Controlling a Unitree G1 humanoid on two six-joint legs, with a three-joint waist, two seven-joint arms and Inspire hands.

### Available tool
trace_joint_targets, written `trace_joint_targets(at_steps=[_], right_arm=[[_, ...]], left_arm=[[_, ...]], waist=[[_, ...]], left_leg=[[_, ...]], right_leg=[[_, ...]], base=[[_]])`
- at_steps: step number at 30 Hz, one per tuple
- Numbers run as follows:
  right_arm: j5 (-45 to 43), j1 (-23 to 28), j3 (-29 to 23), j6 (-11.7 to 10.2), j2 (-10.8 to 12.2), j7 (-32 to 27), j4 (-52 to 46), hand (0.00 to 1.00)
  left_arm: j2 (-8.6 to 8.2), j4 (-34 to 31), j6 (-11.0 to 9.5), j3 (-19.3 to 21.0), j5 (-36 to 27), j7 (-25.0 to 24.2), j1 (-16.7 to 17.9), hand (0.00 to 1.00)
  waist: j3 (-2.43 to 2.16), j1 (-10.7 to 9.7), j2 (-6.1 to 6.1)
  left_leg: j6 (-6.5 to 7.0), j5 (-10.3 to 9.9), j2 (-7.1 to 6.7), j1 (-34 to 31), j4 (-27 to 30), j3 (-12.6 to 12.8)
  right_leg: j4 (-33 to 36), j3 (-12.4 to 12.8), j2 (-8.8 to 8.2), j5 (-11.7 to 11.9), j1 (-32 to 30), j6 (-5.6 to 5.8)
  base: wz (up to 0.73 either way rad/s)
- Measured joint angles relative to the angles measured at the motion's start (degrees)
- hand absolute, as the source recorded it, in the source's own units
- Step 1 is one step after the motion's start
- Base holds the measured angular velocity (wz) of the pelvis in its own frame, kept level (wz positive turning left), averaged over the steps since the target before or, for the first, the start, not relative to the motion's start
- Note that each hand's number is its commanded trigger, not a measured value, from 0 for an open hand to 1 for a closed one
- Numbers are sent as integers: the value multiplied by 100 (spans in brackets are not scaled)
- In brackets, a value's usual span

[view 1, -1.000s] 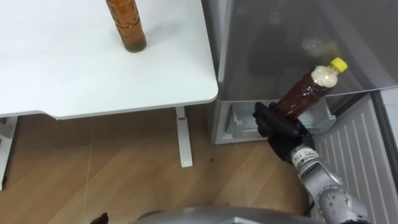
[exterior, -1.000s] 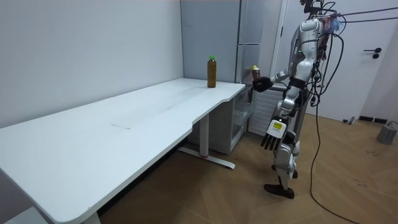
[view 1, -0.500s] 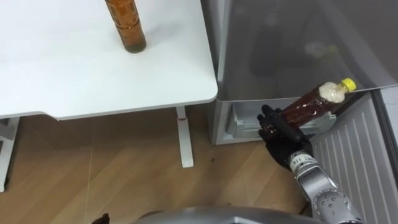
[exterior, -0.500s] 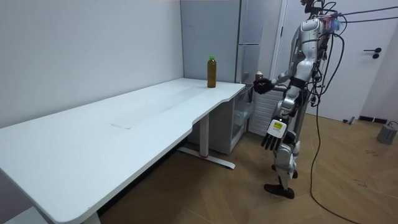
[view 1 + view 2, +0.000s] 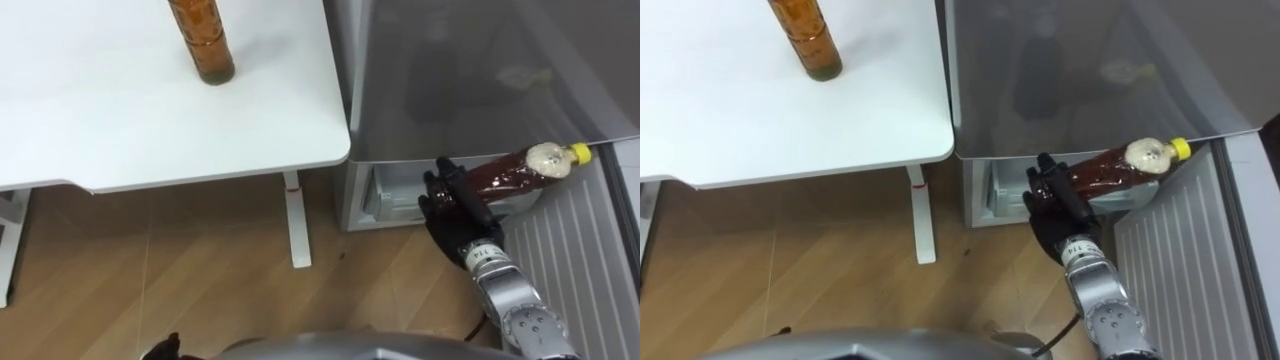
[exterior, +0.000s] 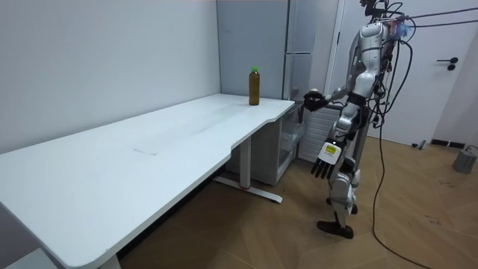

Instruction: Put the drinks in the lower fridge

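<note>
Right hand curled round lower body of bottle; bottle tipped near-horizontal, yellow cap to right, at lower fridge opening. Looks full, smooth plastic: probably heavyish, slippery; mid-body grip likely safest. Second bottle upright on table, far left. Left hand hangs relaxed, empty.

A clear plastic bottle of brown drink with a yellow cap lies almost level at 4 o'clock in the left eye view. Its cap points toward 2 o'clock and its base is clasped in the right hand. It hangs just before the open lower compartment of the grey fridge. A second brown bottle with a green cap stands upright at 11 o'clock, near the corner of the white table, well apart from the first.
</note>
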Motion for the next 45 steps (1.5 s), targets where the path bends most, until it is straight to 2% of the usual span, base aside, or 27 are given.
trace_joint_targets(at_steps=[10,11,14,15,19,22,25,33,36,41,44,45], right_arm=[[379,8,31,-70,52,7,6,100],[466,8,45,-72,55,7,6,100],[623,3,76,-73,63,8,68,100],[648,-28,71,-73,64,14,190,100],[744,-70,48,-87,61,15,549,100],[762,-103,51,-121,57,14,808,100],[743,-226,15,-122,57,14,1111,100],[886,-572,-48,-106,37,14,1460,100],[995,-663,-137,-53,27,15,1572,100],[1128,-703,-436,-63,30,16,1572,100],[1209,-842,-580,-59,26,49,1585,100],[1198,-999,-611,-56,26,114,1693,100]], left_arm=[[-37,196,11,7,225,62,-23,0],[-47,227,13,6,222,81,-25,0],[-75,234,35,2,223,139,-13,0],[-75,246,43,7,224,141,-16,0],[-91,332,58,-15,224,127,-31,0],[-92,335,148,-39,222,54,21,0],[-113,329,270,-14,317,-109,191,0],[-168,325,454,41,333,-209,322,0],[-187,319,501,40,330,-210,333,0],[-214,216,533,49,335,-253,418,0],[-198,169,531,52,330,-343,372,0],[-185,190,534,51,339,-348,251,0]], waist=[[-28,18,43],[-9,21,12],[3,33,-8],[-5,54,9],[14,158,23],[19,201,39],[44,309,60],[59,327,75],[51,326,83],[33,429,124],[15,450,175],[9,448,215]], left_leg=[[0,0,0,11,24,-23],[0,0,0,11,33,-28],[0,-1,0,21,54,-52],[1,-2,0,31,68,-58],[1,-4,1,45,84,-74],[1,-3,-8,13,103,-152],[1,-3,-16,92,109,-190],[1,-2,-74,122,233,-375],[13,-15,-109,131,288,-464],[23,-41,-123,-94,490,-483],[25,-41,-135,-492,699,-605],[26,-38,-127,-679,792,-618]], right_leg=[[32,-24,0,1,20,-2],[35,-28,-1,1,26,-2],[32,-39,-2,1,63,-2],[32,-42,-2,1,82,-2],[32,-57,-3,1,105,-2],[24,-144,-15,1,127,-2],[-35,-199,-21,-10,250,-1],[-109,-491,-81,-72,503,17],[-95,-529,-104,-141,541,25],[136,-676,-162,-275,341,20],[457,-769,-205,-332,-96,-11],[653,-770,-216,-359,-319,-28]], base=[[0],[0],[4],[0],[1],[13],[8],[19],[18],[15],[13],[0]])
